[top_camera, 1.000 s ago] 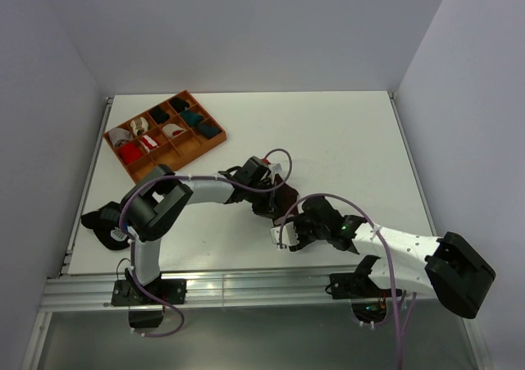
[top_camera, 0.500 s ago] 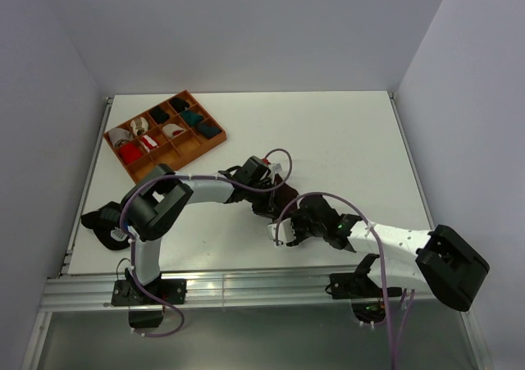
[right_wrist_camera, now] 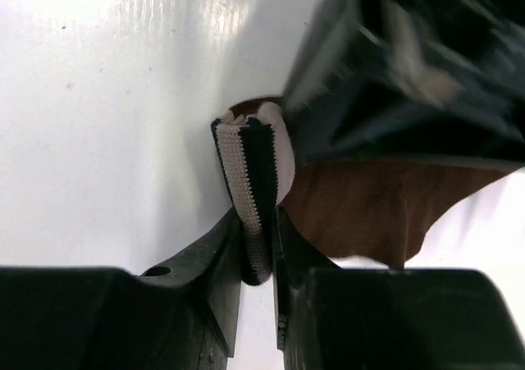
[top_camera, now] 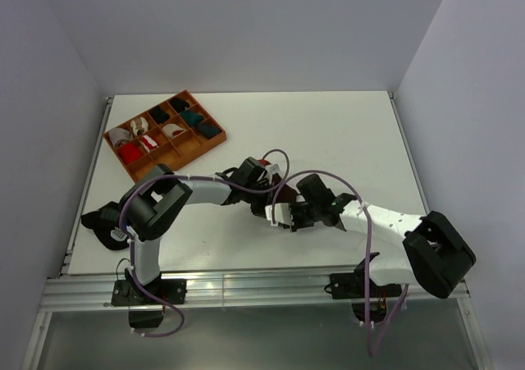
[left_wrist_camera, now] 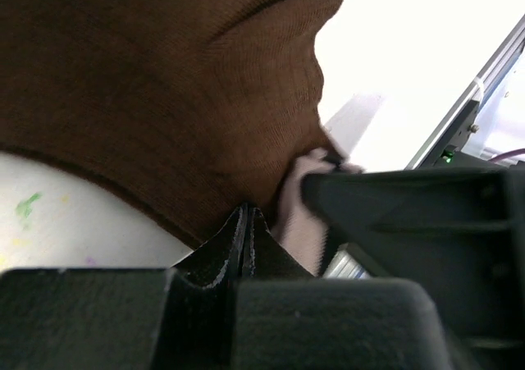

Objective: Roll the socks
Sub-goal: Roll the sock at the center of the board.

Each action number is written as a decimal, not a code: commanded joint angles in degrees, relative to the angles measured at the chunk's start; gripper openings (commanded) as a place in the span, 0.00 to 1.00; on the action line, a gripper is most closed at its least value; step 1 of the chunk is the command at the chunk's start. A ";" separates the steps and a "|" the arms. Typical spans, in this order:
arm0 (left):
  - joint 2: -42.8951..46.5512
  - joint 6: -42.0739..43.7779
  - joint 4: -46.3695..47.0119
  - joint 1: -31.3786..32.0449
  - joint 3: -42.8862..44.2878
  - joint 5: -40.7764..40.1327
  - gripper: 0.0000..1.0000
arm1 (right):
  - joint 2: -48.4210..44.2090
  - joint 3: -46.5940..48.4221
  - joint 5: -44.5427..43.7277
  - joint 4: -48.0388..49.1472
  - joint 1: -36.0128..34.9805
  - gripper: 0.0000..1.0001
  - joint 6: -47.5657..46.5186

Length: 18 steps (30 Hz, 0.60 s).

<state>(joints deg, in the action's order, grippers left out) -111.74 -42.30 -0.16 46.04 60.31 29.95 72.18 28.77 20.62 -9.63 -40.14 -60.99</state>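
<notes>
White table (top_camera: 344, 132) under everything, boxed in by pale grey walls. Bent across its near half, the left arm (top_camera: 205, 191) and right arm (top_camera: 385, 222), wrists meeting at mid-width, well in from the near edge. Changed in the past second: the right arm, swung farther from the near edge and in toward its partner. Unmoved over the same second: the left arm.

At the far left corner, well apart from the arms, an orange-brown divided tray (top_camera: 182, 158) packed with red, white, teal and dark sock bundles (top_camera: 129, 151).

Between the two wrists, flat on the surface, the socks (left_wrist_camera: 164, 83), dark brown knit, mostly covered from above by both arms.

Right gripper (right_wrist_camera: 257, 226), standing wider a second ago, now clamped on the pale pink-and-dark striped cuff (right_wrist_camera: 250, 173). Left gripper (left_wrist_camera: 244, 222) closed tight, tips against the brown fabric's edge; impossible to tell whether any cloth sits between them.

Blocking the right wrist view at upper right, the left gripper's blurred black body; crossing the left wrist view, a dark finger of the right gripper over part of the cuff.
</notes>
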 commanded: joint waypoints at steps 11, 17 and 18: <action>9.17 -5.59 6.40 -1.04 -11.35 -17.12 0.00 | 21.22 23.78 18.40 -37.03 10.61 0.21 -1.67; 12.60 -3.40 8.95 -0.43 -14.96 -22.83 0.02 | 31.60 33.35 21.30 -48.28 10.78 0.22 -3.08; 14.17 -2.96 9.74 -0.17 -16.62 -23.36 0.03 | 33.01 35.89 21.74 -50.90 10.78 0.22 -3.08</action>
<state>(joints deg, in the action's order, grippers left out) -100.68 -47.59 8.82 45.58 46.57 13.72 101.60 60.14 39.64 -48.95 -29.67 -63.07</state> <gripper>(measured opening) 0.028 0.223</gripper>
